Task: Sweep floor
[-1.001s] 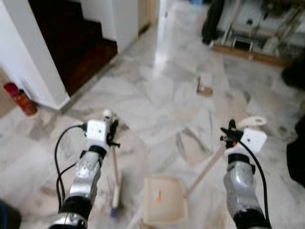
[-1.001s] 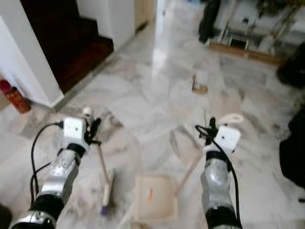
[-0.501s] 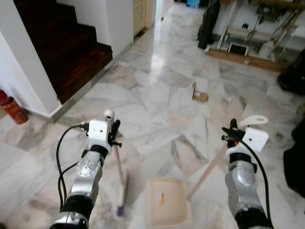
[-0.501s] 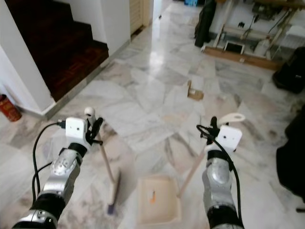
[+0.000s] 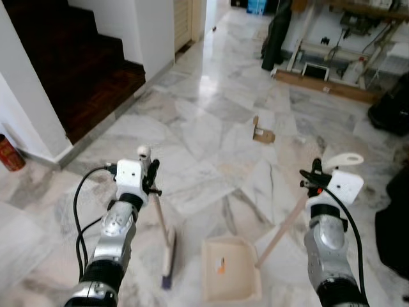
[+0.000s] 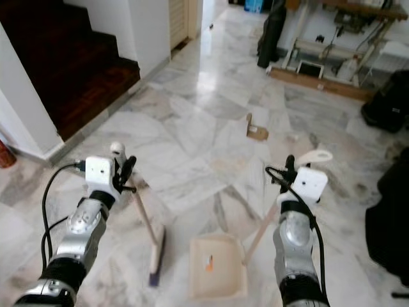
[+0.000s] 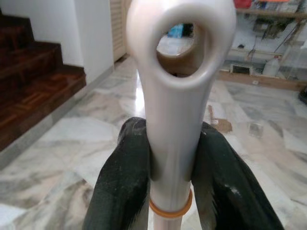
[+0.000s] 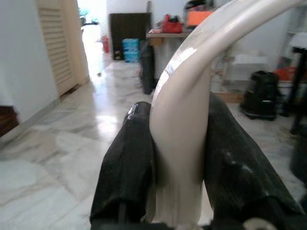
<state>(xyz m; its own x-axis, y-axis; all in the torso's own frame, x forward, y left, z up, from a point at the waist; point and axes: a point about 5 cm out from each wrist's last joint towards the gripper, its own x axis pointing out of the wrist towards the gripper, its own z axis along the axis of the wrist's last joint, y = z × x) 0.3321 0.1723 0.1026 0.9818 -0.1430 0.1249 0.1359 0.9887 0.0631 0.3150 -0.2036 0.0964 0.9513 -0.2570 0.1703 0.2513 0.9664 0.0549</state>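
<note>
My left gripper [image 5: 151,177] is shut on the top of a cream broom handle [image 7: 175,120], whose brush head [image 5: 168,260] rests on the marble floor below it. On the right, my right gripper [image 5: 313,180] is shut on the long cream handle [image 8: 184,120] of a dustpan [image 5: 230,278]. The dustpan lies flat on the floor between my arms and holds a small orange scrap [image 5: 221,267]. The broom head sits just left of the pan.
A small brown cardboard scrap [image 5: 261,132] lies on the floor ahead. Dark wooden stairs [image 5: 77,61] and a white wall are at the left. Black bags [image 5: 390,109] and racks stand at the far right and back. A red can [image 5: 7,153] stands at the left wall.
The camera has advanced and steadied, so the stairs and cardboard scrap slid toward me. Both grippers keep their hold; broom and dustpan moved along with me.
</note>
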